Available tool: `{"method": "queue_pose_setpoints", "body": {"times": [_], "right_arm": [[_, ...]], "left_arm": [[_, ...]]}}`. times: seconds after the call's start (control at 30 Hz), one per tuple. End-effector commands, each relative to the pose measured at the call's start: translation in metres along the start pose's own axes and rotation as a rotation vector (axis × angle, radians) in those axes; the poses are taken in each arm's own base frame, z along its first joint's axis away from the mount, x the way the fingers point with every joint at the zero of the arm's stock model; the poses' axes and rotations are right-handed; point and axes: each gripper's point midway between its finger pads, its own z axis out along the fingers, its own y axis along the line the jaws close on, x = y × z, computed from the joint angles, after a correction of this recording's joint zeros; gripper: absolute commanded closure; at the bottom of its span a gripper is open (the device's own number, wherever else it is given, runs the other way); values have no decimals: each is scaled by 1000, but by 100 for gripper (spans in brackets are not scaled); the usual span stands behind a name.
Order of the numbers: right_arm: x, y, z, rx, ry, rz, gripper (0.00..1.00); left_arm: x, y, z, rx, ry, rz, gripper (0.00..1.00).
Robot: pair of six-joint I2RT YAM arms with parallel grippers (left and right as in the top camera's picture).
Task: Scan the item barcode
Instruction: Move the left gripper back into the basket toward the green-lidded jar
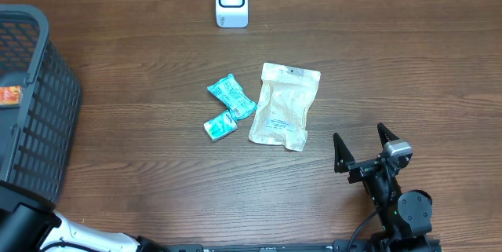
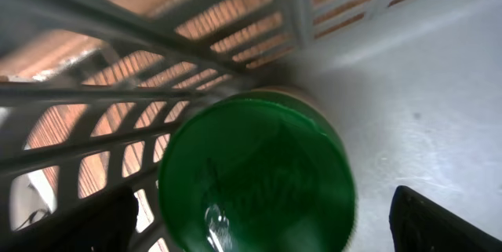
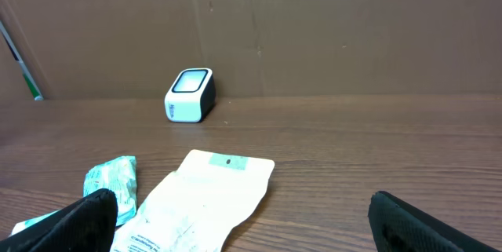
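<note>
Green, round, glossy-topped container [image 2: 259, 177] sits inside the dark grey plastic lattice basket [image 1: 39, 111], close against its slatted wall on the pale floor; the basket stands at the left edge of the brown wooden table [image 1: 408, 63]. The left gripper [image 2: 267, 224] hangs over the container with its black fingers [image 2: 94, 224] spread wide to either side, touching nothing; the container's label is not legible. The small white barcode scanner with a dark window [image 1: 231, 1] stands upright at the table's far edge; mid-table lie a pale crinkled plastic pouch [image 1: 285, 104], a teal foil packet [image 1: 232, 96] just beside it, and a smaller teal packet [image 1: 220, 126] below; the right gripper [image 1: 359, 134] hovers near the pouch's lower right corner, jaws wide apart and empty.
</note>
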Motion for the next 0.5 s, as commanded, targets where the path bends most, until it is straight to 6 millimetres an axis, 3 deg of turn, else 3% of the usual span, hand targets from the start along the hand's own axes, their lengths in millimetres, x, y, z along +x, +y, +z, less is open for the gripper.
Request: {"method": "queue_pose_setpoints", "body": {"times": [0.0, 0.13, 0.27, 0.47], "right_arm": [[1, 1, 0, -5, -5, -2, 0], [1, 1, 0, -5, -5, -2, 0], [1, 1, 0, -5, -5, -2, 0], [1, 1, 0, -5, -5, -2, 0]], "left_arm": [[3, 9, 7, -36, 13, -18, 9], [-5, 7, 7, -27, -17, -24, 10], [-7, 6, 8, -18, -24, -26, 18], [-7, 4, 8, -9, -24, -25, 18]]}}
